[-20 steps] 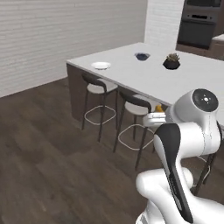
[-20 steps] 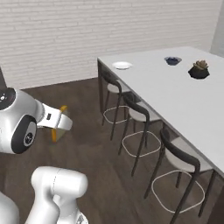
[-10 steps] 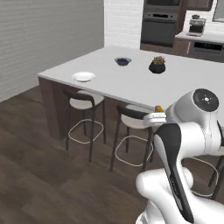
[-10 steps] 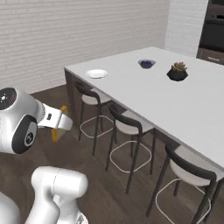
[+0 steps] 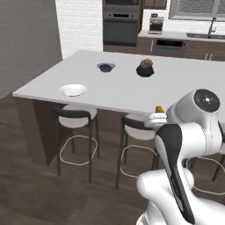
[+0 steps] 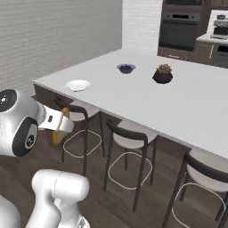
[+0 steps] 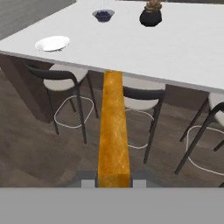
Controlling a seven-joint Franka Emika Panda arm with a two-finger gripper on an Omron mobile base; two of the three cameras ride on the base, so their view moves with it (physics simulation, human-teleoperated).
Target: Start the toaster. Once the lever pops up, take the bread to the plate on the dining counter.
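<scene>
jaws clenched on the bread point(image 7: 114, 131), which juts forward edge-on from between them, its tan-orange crust uppermost. by the look of it the slice is light and stiff but crumbly, so a gentle hold across its flat faces near one end, as now, should serve; squeezing harder risks breaking it. beyond it stand dark stools point(image 7: 64, 76) under the edge of the dining counter point(image 7: 183, 48). on that worktop the plate point(image 7: 52, 43) lies near the left corner, with a bowl point(image 7: 103, 15) and a potted plant point(image 7: 151, 15) farther back.
</scene>
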